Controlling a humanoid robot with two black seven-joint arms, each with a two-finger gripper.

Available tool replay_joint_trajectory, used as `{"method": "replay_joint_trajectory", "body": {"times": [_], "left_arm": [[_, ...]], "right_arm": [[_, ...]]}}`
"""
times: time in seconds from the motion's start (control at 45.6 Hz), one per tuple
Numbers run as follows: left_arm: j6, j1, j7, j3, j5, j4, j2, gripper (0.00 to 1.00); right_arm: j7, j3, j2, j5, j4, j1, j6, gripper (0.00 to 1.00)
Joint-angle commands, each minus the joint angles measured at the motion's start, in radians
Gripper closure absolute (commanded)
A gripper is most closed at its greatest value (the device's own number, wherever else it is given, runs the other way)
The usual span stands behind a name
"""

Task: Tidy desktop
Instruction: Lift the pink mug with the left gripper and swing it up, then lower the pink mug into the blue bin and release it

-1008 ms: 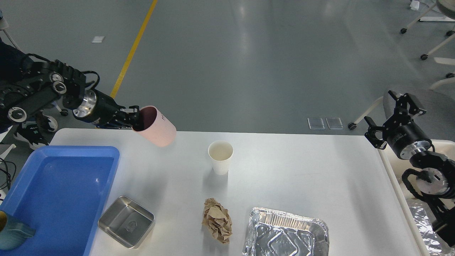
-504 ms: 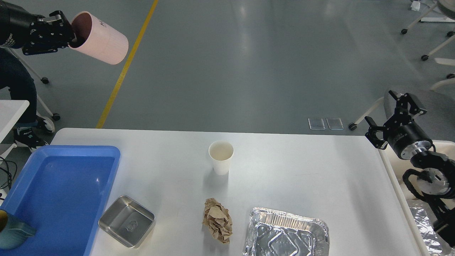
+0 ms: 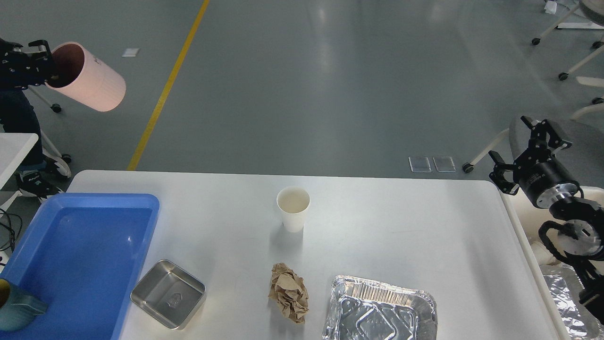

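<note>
Desktop [image 3: 401, 236]: white, rounded corners, spread below and between the two pincers; the widest item in the room from here.

Blue tray [image 3: 85, 245]: on the desktop's left end, well below the left pincer. A teal mug [image 3: 16, 309] stands in its near corner, partly cut off by the picture's edge.

Foil tray [image 3: 380, 309]: crumpled aluminium, at the near edge of the desktop, well below and left of the right pincer.

Pink cup [image 3: 87, 78]: cylindrical, tilted on its side with the open mouth toward the left pincer, carried high over the floor, clear of the desktop.

Steel dish [image 3: 167, 293]: small square pan, just beside the blue tray's right rim, far below the left pincer.

Paper wad [image 3: 289, 293]: brown, crumpled, between the steel dish and the foil tray.

Paper cup [image 3: 293, 208]: white, upright, empty, mid-desktop, well apart from both pincers.

Left pincer [image 3: 45, 66]: at the upper left edge, clenched on the pink cup's rim, one finger inside the mouth.

Right pincer [image 3: 526, 146]: at the right, raised just past the desktop's far right corner, fingers spread apart, grasping nothing.

Cream bin [image 3: 524, 222]: beside the desktop's right end, beneath the right arm, mostly hidden.
</note>
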Motion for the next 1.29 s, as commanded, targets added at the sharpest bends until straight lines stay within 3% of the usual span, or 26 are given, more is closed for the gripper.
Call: {"method": "replay_joint_trajectory", "body": {"times": [0.0,0.175,0.548,1.271], "left_arm": [[0.000,0.016,-0.003,0.049,0.047,-0.032,0.009,1.00],[0.000,0.089,-0.001,0.143,0.072,-0.105,0.029,1.00],[0.000,0.269,0.005,0.147,0.174,-0.352,0.032,1.00],[0.000,0.425,0.003,0.138,0.279,-0.377,0.152,1.00]], "right_arm": [[0.000,0.000,0.003,0.000,-0.001,0.004,0.000,0.00],[0.000,-0.002,0.005,-0.002,-0.001,0.012,0.000,0.00],[-0.001,-0.008,0.001,-0.002,-0.004,0.032,-0.001,0.00],[-0.001,-0.009,0.001,-0.003,-0.004,0.033,-0.003,0.00]]}}
